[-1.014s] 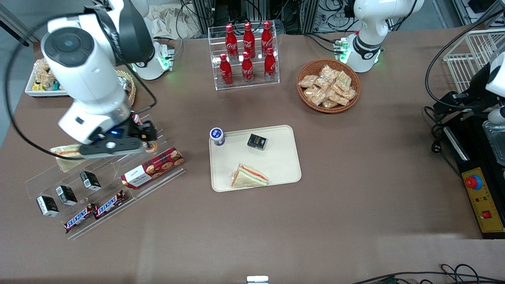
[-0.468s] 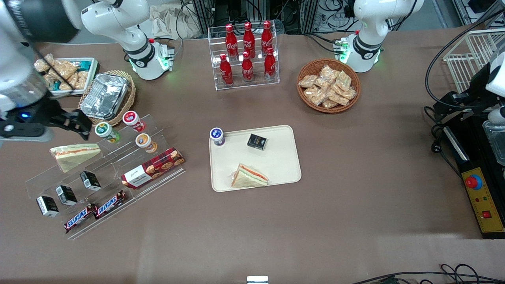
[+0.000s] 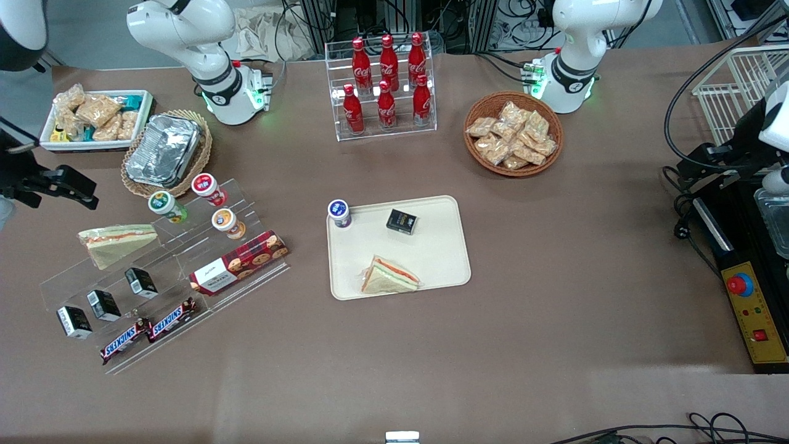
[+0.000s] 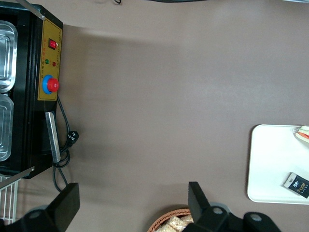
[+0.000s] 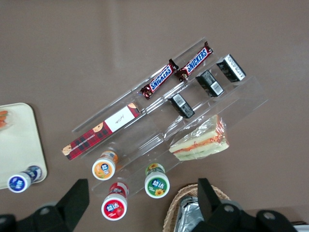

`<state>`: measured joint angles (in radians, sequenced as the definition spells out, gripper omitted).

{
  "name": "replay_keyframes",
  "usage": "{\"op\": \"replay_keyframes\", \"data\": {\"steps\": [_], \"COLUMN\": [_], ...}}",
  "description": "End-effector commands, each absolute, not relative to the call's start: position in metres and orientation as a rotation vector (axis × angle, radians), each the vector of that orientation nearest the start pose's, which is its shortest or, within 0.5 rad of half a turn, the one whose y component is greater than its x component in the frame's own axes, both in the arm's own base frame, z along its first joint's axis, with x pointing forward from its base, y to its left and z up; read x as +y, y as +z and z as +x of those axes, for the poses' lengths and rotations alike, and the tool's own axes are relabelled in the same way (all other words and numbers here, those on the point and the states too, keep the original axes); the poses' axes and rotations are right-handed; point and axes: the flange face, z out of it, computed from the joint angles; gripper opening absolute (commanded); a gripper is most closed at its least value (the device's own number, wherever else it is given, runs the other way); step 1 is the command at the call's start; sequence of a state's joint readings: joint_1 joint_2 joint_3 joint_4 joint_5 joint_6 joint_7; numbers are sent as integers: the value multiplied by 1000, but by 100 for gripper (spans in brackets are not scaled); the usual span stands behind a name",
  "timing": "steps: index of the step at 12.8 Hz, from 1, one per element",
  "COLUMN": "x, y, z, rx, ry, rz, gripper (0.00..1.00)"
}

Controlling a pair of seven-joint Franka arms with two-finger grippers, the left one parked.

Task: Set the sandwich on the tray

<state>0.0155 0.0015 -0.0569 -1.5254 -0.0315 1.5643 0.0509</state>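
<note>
The sandwich (image 3: 389,275), a wrapped white-bread wedge with orange-red and green stripes, lies on the cream tray (image 3: 437,259) near the tray's edge closest to the front camera. A corner of the sandwich (image 4: 303,134) and part of the tray (image 4: 270,164) also show in the left wrist view. My gripper (image 3: 86,194) hangs at the working arm's end of the table, well away from the tray, above the table beside the acrylic snack stand. In the right wrist view the gripper (image 5: 142,205) is open, its fingers wide apart with nothing between them.
On the tray stand a blue-lidded cup (image 3: 339,213) and a small black box (image 3: 402,221). A paler sandwich wedge (image 3: 116,242) sits on the acrylic stand (image 3: 166,271) with cups, boxes, Snickers bars. A foil tray in a basket (image 3: 163,151), a cola rack (image 3: 385,83) and a snack basket (image 3: 513,134) lie farther back.
My arm has swung away from above the acrylic stand toward the working arm's end of the table, uncovering the stand and foil tray. The sandwich has stayed on the tray.
</note>
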Motion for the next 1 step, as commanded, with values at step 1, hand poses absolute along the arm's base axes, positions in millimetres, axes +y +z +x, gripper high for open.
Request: {"op": "replay_keyframes", "data": {"steps": [1], "x": [-41], "y": [650], "z": [545], "rx": [168], "ry": [-51], "rz": [-3128], "gripper": [100]}}
